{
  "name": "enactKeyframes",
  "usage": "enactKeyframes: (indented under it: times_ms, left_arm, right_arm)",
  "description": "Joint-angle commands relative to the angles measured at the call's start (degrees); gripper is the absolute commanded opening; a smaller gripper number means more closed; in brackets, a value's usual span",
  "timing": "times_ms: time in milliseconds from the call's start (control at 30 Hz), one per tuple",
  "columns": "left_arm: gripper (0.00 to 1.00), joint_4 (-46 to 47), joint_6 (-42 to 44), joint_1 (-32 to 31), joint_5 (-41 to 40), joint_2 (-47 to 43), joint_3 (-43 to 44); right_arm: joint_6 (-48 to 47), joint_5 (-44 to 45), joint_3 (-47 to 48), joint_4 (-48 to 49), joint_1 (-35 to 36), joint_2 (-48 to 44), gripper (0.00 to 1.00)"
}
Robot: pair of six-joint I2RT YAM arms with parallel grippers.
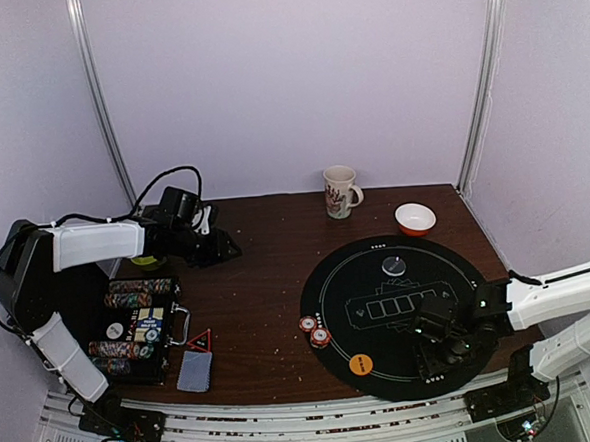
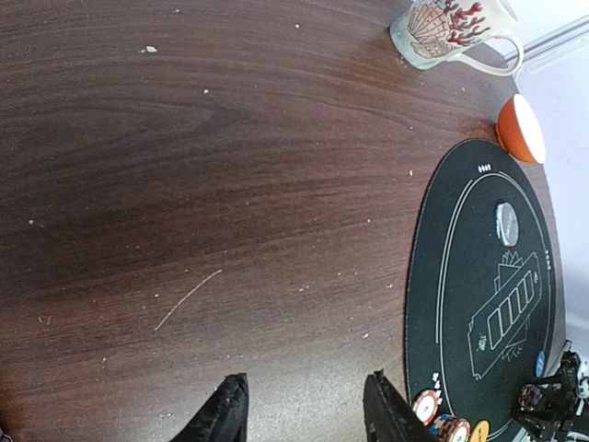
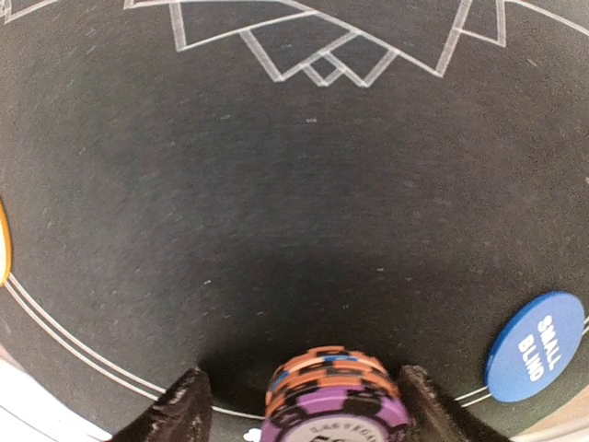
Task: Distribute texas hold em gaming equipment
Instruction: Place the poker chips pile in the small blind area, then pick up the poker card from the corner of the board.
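In the right wrist view a short stack of orange and purple poker chips point(image 3: 336, 398) stands on the black round mat point(image 3: 294, 184). My right gripper point(image 3: 304, 405) is open around it. The left finger point(image 3: 179, 412) is clearly apart from the stack and the right finger point(image 3: 425, 410) is close beside it. A blue "small blind" button point(image 3: 534, 348) lies to the right. From above, two red-and-white chips point(image 1: 314, 330), an orange button point(image 1: 360, 364) and a clear-grey button point(image 1: 393, 266) lie on the mat point(image 1: 385, 376). A grey-blue card deck point(image 1: 195, 370) lies at the front left. My left gripper point(image 2: 308, 410) is open and empty above bare wood.
An open case of chips point(image 1: 141, 326) sits at the left, with a small red triangle point(image 1: 199, 339) beside it. A white patterned mug point(image 1: 340, 191) and an orange-and-white bowl point(image 1: 415, 219) stand at the back. The left arm point(image 1: 96, 243) reaches over the case.
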Motion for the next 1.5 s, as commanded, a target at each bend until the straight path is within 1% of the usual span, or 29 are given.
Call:
enactKeyframes:
  times_ms: [0,33,67,333,400,467,567,600,633,700,767,933,1133,1200,1367,1467]
  left_arm:
    - [0.45,0.1,1.4,0.4,-0.9,-0.3,1.3]
    - [0.45,0.0,1.6,0.4,-0.9,-0.3,1.5]
    - [0.45,-0.3,1.8,0.3,-1.0,-0.1,1.8]
    - [0.45,-4.3,4.3,0.4,-4.6,-2.0,4.1]
    - [0.45,-5.8,5.2,0.4,-5.4,-2.8,4.8]
    - [0.45,-7.9,6.1,0.3,-6.8,-4.3,5.4]
    - [0.45,-11.3,7.9,0.4,-9.6,-6.2,6.7]
    - [0.46,-12.7,8.4,0.3,-10.8,-7.0,7.4]
    - [0.46,-14.4,8.9,0.3,-12.1,-7.5,8.1]
    - [0.53,-18.2,9.9,0.3,-14.2,-8.4,10.0]
    - [0.55,-22.6,10.4,0.3,-16.9,-9.3,11.9]
    - [0.69,-31.7,10.8,0.5,-20.7,-12.7,13.1]
    - [0.79,-43.1,9.7,3.1,-23.0,-14.8,11.8]
    - [0.81,-46.2,9.0,3.4,-24.0,-15.4,10.6]
    - [0.82,-53.9,7.0,3.4,-24.2,-17.0,8.9]
    - [0.84,-55.1,6.0,3.4,-22.8,-18.3,8.0]
  right_arm:
    - [-0.2,1.2,2.1,-3.3,0.3,-0.8,0.89]
    - [-0.4,1.7,3.4,-4.0,0.3,-1.1,0.97]
    - [-0.5,2.6,4.8,-4.9,0.2,-1.6,1.0]
    - [-4.3,14.2,17.0,-13.3,-0.7,-3.0,1.0]
    - [-7.6,16.1,20.4,-12.0,-1.3,-3.2,1.0]
    - [-12.9,18.5,24.0,-8.9,-1.7,-3.3,1.0]
    - [-18.2,25.5,26.8,-3.5,-1.9,-3.9,1.0]
    - [-21.3,25.9,27.1,-1.2,-2.1,-4.4,1.0]
    - [-24.1,25.7,27.1,1.4,-2.3,-5.0,1.0]
    - [-27.8,25.2,27.3,6.1,-3.5,-5.9,1.0]
    - [-31.1,22.9,27.7,9.5,-5.2,-6.0,1.0]
    - [-35.9,17.7,28.6,11.8,-9.3,-4.2,1.0]
    - [-39.1,11.6,25.1,14.5,-14.0,-2.6,1.0]
    - [-40.1,9.8,24.5,15.1,-15.3,-2.2,1.0]
    - [-43.2,9.7,24.9,15.2,-17.2,-0.1,1.0]
    - [-44.6,8.8,25.2,15.9,-17.7,1.5,1.0]
